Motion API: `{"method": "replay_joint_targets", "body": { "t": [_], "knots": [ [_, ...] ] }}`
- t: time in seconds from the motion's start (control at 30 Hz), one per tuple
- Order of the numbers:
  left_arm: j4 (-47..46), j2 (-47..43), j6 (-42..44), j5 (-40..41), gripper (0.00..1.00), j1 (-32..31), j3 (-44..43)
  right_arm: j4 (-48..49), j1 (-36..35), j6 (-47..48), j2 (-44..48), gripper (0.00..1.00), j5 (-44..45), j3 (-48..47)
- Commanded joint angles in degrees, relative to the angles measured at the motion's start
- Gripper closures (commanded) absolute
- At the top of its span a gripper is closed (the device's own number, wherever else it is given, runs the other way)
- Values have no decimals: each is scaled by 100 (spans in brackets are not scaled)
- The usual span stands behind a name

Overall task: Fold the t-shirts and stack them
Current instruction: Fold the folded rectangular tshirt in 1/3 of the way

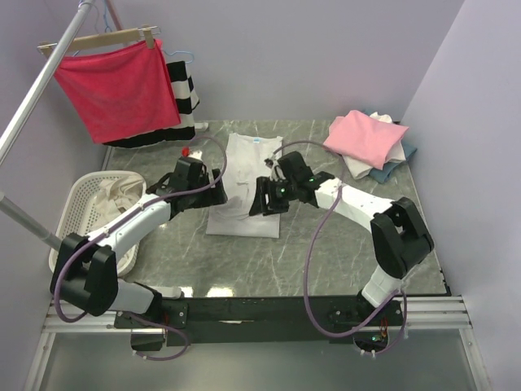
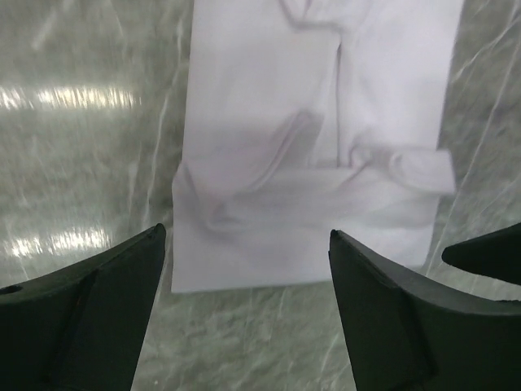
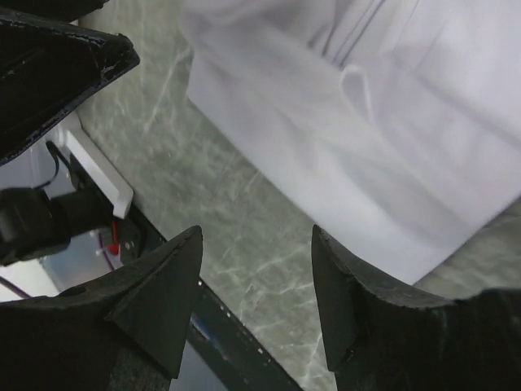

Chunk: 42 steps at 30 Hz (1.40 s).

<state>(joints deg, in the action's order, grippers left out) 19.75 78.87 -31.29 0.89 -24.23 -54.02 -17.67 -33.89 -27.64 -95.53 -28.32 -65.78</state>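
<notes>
A white t-shirt [image 1: 242,167] lies partly folded into a long strip in the middle of the table, its neck label at the far end. My left gripper [image 1: 218,194] hovers at its left edge and my right gripper [image 1: 262,202] at its right edge, both low over the near half. In the left wrist view the white t-shirt [image 2: 317,147] shows tucked sleeves, and the left gripper [image 2: 247,232] is open and empty over its near hem. The right gripper [image 3: 256,232] is open and empty beside the white t-shirt [image 3: 366,147]. A pink t-shirt [image 1: 366,137] tops a folded stack at the back right.
A white laundry basket [image 1: 77,208] holding pale cloth sits at the left. A red cloth [image 1: 118,85] on a wooden hanger and a striped garment [image 1: 186,88] hang at the back left. The marble table [image 1: 244,261] ends at a black rail near the arm bases.
</notes>
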Motion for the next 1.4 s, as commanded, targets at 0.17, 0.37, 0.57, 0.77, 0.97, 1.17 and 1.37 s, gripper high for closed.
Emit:
{"method": "replay_joint_targets", "body": {
  "t": [0.17,0.37,0.57,0.77,0.97,1.17,1.37],
  "knots": [
    [-419,119,-299,-669,15,-21,366,185,-223,-128,-510,37,-69,13],
    [-630,602,-325,-826,16,-21,129,98,-223,-23,-818,37,63,-181],
    [-727,902,-325,-871,16,-65,-30,36,-215,74,-986,37,159,-357],
    [-806,1139,-308,-836,16,-108,-135,-69,-127,188,-1231,37,282,-523],
    [-885,1403,-255,-634,16,-108,-284,-122,49,329,-1390,37,432,-717],
    [-727,1684,-71,-160,15,-108,-776,-219,268,496,-1539,36,546,-1068],
    [-718,1965,9,-106,14,-100,-1260,-307,453,566,-1785,36,503,-1463]
  ]
}}
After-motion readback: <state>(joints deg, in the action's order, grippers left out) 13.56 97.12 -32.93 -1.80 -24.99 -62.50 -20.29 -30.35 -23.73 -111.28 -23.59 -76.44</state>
